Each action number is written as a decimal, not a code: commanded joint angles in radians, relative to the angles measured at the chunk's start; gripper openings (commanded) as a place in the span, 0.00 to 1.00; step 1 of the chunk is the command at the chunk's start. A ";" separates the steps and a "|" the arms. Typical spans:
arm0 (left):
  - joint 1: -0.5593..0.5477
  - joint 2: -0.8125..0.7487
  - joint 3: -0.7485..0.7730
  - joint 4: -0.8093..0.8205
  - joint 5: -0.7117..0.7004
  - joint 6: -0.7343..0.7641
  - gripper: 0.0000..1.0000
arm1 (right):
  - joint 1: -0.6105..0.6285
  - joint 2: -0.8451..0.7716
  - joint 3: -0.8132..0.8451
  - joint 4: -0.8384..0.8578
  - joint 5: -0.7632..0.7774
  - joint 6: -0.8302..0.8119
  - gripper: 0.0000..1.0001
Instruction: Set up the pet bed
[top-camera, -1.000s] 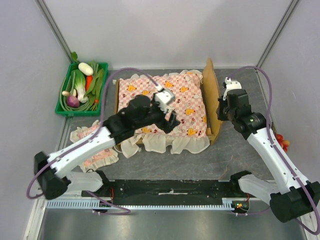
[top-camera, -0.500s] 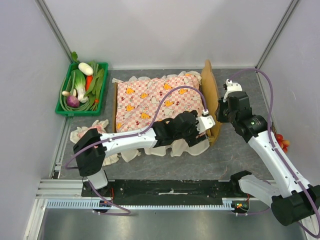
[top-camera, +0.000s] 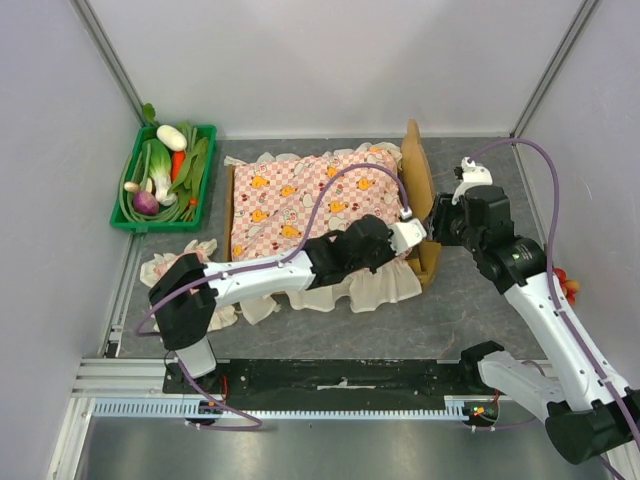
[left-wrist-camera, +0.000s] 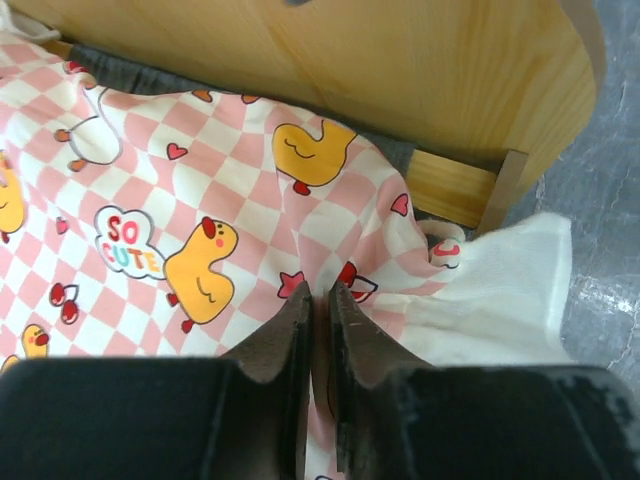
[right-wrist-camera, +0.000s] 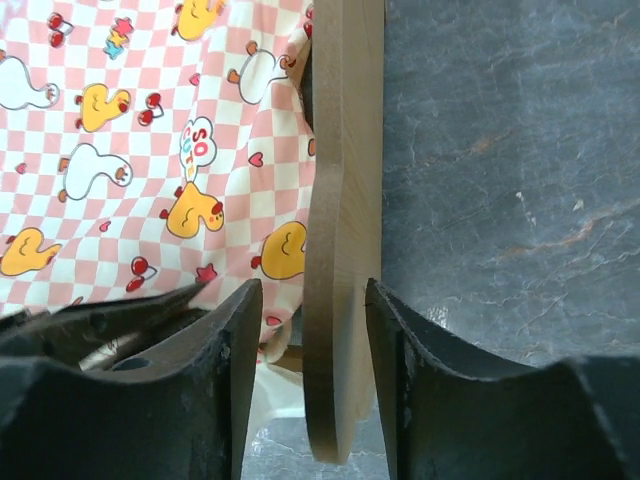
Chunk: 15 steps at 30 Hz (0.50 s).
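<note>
The pet bed (top-camera: 417, 170) lies at the centre of the top view, with its headboard (right-wrist-camera: 345, 200) upright at the centre right. The pink-checked mattress (top-camera: 300, 200) covers the bed base, and its frill hangs over the lower rail. The left gripper (left-wrist-camera: 318, 300) has its jaws narrow, pinched on a fold of the mattress near the lower-right corner. The right gripper (right-wrist-camera: 310, 290) has its jaws apart, straddling the headboard, with a gap at its left finger. A green crate (top-camera: 165, 180) of vegetables sits at the upper left.

Left arm (top-camera: 260, 280) is reaching way over to the right, left claw (left-wrist-camera: 318, 292) pinched nearly closed; right claw (right-wrist-camera: 312, 288) has its fingers spread apart.
</note>
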 joint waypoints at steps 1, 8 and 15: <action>0.097 -0.120 -0.028 0.079 0.107 -0.119 0.16 | 0.004 -0.054 0.087 -0.008 -0.017 -0.066 0.54; 0.327 -0.200 -0.111 0.130 0.500 -0.299 0.12 | 0.004 -0.073 0.131 -0.016 -0.232 -0.152 0.58; 0.528 -0.116 -0.131 0.173 0.805 -0.477 0.12 | 0.007 0.001 0.107 -0.013 -0.396 -0.165 0.57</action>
